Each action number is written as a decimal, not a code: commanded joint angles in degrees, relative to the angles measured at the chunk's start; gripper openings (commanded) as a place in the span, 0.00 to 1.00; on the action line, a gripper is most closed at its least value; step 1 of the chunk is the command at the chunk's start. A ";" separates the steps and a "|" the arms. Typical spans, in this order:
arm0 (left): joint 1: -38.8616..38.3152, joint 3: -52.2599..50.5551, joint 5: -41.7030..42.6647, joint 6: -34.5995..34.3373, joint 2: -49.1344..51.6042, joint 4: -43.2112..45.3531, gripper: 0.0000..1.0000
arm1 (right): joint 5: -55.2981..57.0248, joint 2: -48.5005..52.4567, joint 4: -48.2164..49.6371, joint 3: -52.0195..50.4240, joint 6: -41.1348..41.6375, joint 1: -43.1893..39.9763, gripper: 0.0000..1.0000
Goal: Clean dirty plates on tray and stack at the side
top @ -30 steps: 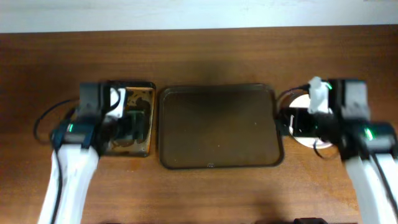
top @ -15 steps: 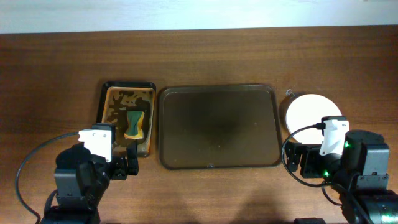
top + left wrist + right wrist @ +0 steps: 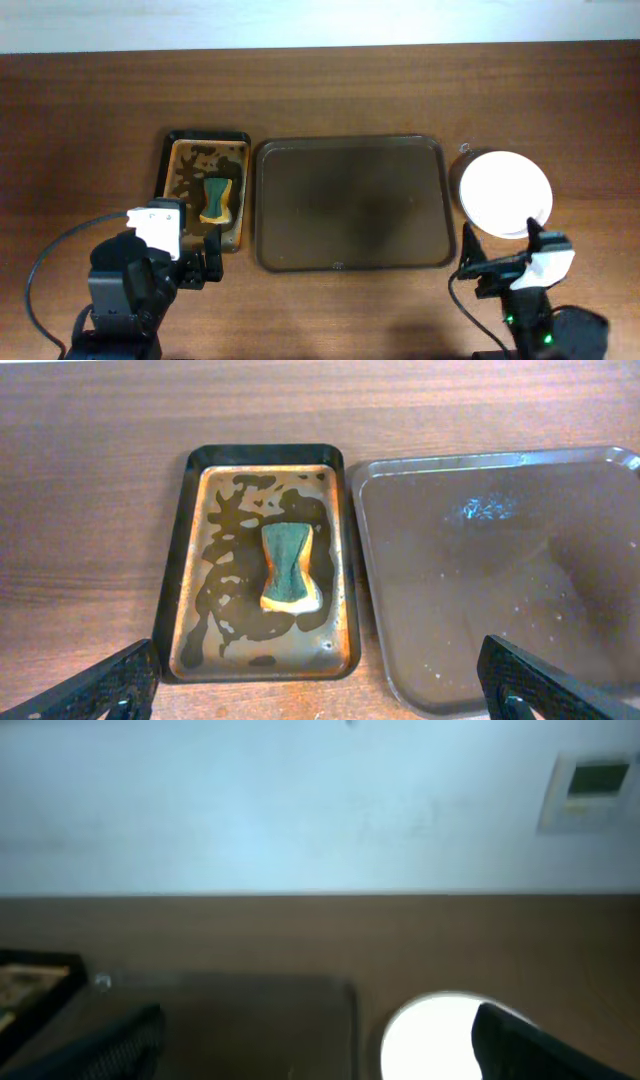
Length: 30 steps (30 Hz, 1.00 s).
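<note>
White plates (image 3: 505,193) sit just beyond the spread right fingers (image 3: 540,1045).

The left gripper (image 3: 318,652) and right gripper (image 3: 319,1017) hover apart (both jaws spread wide).

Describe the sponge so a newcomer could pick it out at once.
Start at the big brown tray in the middle of the table. Just to its left sits a smaller black-rimmed tray with a wet, blotchy floor. The sponge lies in it, toward the right: waisted in shape, green on top with a yellow layer beneath, the only loose thing there.
</note>
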 commanded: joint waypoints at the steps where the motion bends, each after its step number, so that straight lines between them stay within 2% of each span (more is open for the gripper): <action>1: 0.13 -0.42 0.07 0.72 -0.24 0.13 1.00 | 1.31 -6.16 7.87 -10.16 -0.37 1.16 0.98; 4: 0.13 -0.42 0.07 0.72 -0.24 0.11 1.00 | 1.77 -6.19 16.35 -17.84 -0.44 1.03 0.98; 8: 0.13 -0.42 0.07 0.72 -0.24 0.11 1.00 | 1.05 -6.19 19.67 -25.14 -3.54 1.01 0.99; 10: 0.13 -0.42 0.04 0.72 -0.24 0.07 1.00 | 1.14 -6.19 20.13 -25.42 -6.43 1.01 0.98; 30: 0.13 -0.42 0.04 0.72 -0.24 0.00 1.00 | 1.31 -6.16 20.15 -25.42 -6.38 1.05 0.98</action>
